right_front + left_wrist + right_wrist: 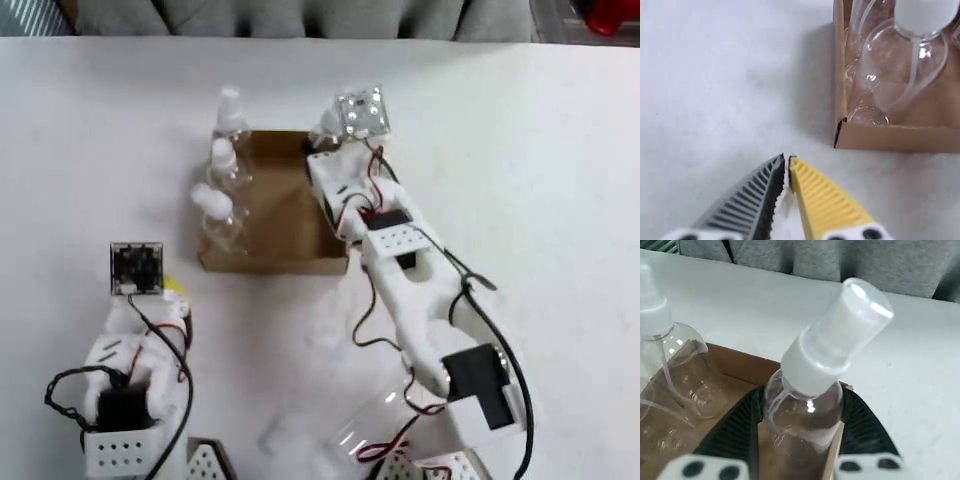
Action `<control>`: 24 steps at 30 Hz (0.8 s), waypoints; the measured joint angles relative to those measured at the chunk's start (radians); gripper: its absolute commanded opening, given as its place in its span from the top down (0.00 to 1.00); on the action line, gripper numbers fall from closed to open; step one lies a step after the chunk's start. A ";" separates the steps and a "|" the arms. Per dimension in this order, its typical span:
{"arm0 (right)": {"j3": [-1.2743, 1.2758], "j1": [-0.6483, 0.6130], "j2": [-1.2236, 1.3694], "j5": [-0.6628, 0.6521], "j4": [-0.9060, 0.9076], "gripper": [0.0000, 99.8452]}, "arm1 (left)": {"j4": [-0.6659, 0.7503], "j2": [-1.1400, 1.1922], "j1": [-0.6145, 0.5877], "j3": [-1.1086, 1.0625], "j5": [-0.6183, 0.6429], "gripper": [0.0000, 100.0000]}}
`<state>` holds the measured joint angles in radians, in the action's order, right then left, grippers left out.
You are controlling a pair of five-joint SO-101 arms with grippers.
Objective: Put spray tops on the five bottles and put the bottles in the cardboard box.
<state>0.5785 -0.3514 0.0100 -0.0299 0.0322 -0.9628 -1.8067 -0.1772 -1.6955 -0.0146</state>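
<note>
Right gripper (pixel 802 396) grasps one capped bottle (pixel 825 370) at cardboard box (pixel 735 360) holding three bottles (pixel 225 165); left gripper (pixel 787 160) clenched.

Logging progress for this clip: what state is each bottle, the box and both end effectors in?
cardboard box: open-topped, on the table, bottles inside.
three bottles: spray tops on, standing in the box.
fourth bottle: spray top on, gripped at a box corner.
right end effector: shut on the fourth bottle.
left end effector: shut, empty, over bare table.
</note>
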 measured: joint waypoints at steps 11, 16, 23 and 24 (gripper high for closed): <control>0.000 0.000 0.118 0.000 -0.150 0.98 | 0.000 0.000 0.000 0.000 0.000 0.98; -0.005 0.002 0.172 0.000 -0.216 0.98 | 0.000 0.000 0.000 0.000 0.000 0.98; -0.005 0.002 0.173 0.000 -0.226 0.98 | 0.000 0.000 0.000 0.000 0.000 0.98; -0.005 0.002 0.173 0.000 -0.226 0.98 | 0.000 0.000 0.000 0.000 0.000 0.98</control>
<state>0.5738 -0.3498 0.1834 -0.0299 -0.1933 -0.9628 -1.8067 -0.1772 -1.6955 -0.0146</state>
